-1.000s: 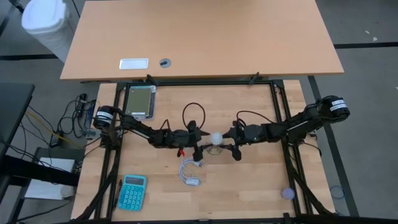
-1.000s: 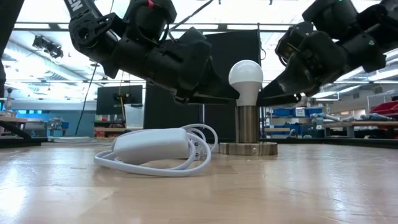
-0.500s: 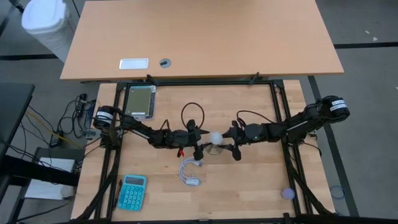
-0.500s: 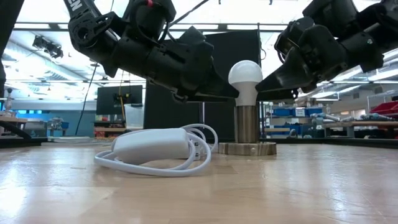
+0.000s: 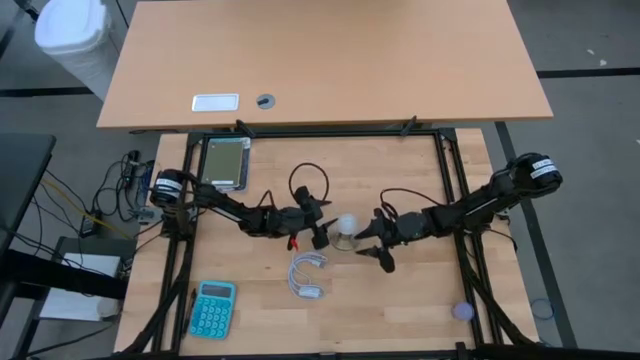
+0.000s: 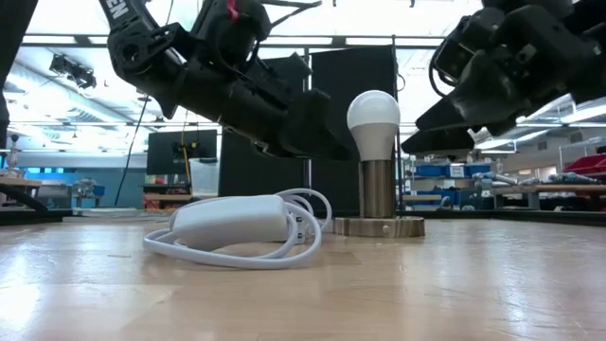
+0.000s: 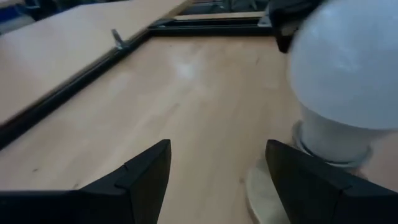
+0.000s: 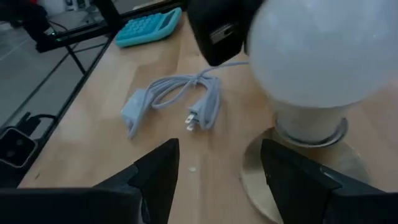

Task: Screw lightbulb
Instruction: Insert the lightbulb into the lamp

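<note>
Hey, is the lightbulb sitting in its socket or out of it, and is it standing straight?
In and upright: the lightbulb stands base-down in the metal socket, globe on top. Both grippers are open, neither touching it. How far it is screwed in cannot be told.

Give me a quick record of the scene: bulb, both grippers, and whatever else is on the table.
bulb: lightbulb upright in the socket, nothing gripping it
left gripper: open, beside the bulb
right gripper: open, on the bulb's other side
cord: white cord coiled on the table
calculator: teal calculator near the table's front left corner
</note>
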